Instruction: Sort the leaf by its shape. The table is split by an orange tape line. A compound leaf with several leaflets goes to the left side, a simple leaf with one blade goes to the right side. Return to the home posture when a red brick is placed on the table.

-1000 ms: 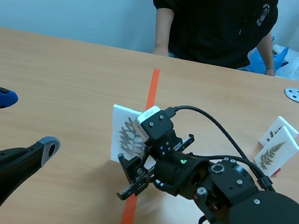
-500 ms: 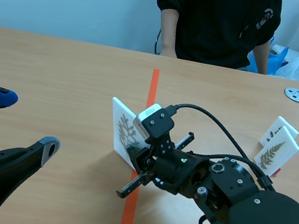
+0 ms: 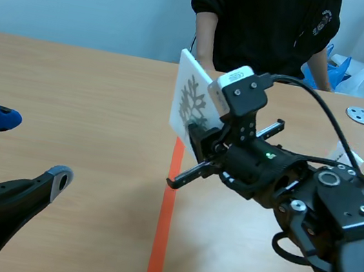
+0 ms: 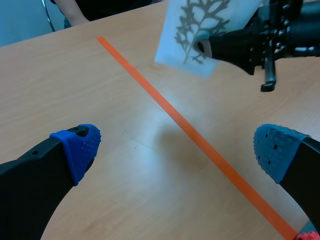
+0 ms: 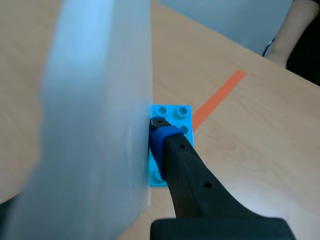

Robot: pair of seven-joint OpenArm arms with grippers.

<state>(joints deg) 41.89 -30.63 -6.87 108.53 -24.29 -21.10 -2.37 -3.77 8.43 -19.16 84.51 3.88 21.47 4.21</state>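
Note:
A white card (image 3: 189, 101) printed with a dark, many-lobed fern-like leaf hangs in the air above the orange tape line (image 3: 166, 203), near the table's middle. My right gripper (image 3: 199, 137) is shut on it. In the right wrist view the card (image 5: 100, 115) fills the space beside one finger (image 5: 182, 167), which presses a blue brick (image 5: 170, 117) fixed to the card's foot; the other finger is hidden behind the card. The left wrist view shows the card (image 4: 192, 35) ahead, over the tape line (image 4: 190, 132). My left gripper (image 3: 29, 149) stands open, low at the near left, holding nothing.
A person in a black top (image 3: 263, 24) sits across the table. A grey disc (image 3: 361, 116) lies at the far right, with plastic bags (image 3: 360, 75) behind it. My right arm (image 3: 321, 222) covers the near right of the table.
My right gripper has lifted the leaf card off the table beside the tape and carried it upward and farther away. The left arm has not moved.

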